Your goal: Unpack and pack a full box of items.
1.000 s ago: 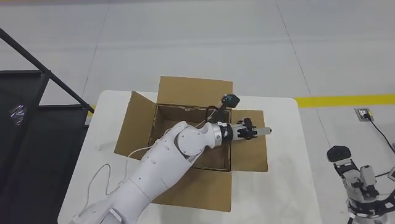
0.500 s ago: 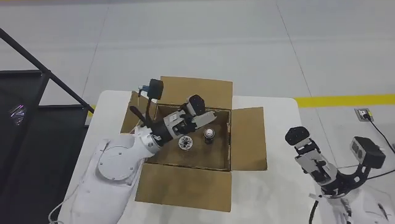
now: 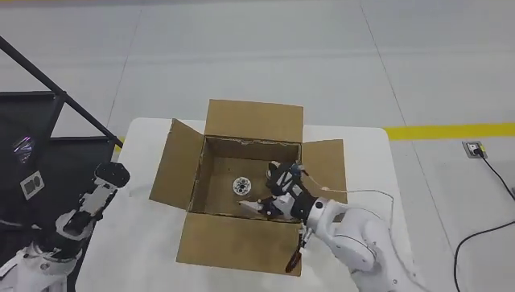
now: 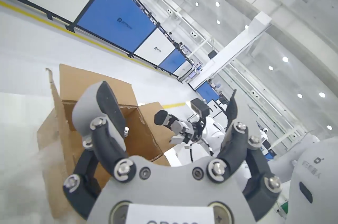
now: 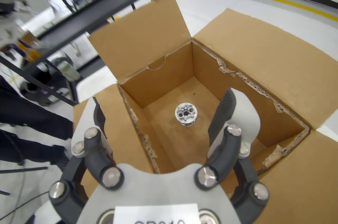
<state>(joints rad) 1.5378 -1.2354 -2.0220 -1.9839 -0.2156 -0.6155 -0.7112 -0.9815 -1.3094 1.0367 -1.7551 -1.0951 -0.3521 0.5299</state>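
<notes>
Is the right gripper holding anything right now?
No, the right gripper is open and empty above the cardboard box, while a small metal wheel lies on its floor.

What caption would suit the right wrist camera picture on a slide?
Open right gripper above an open cardboard box with one silver metal disc on its floor.

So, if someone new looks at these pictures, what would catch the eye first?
The open cardboard box in the middle of the white table, with its flaps spread out, draws the eye first. On its floor sits a small silver metal part. The right gripper hangs open above the box's right side, and the left gripper is open at the table's left edge, apart from the box.
</notes>
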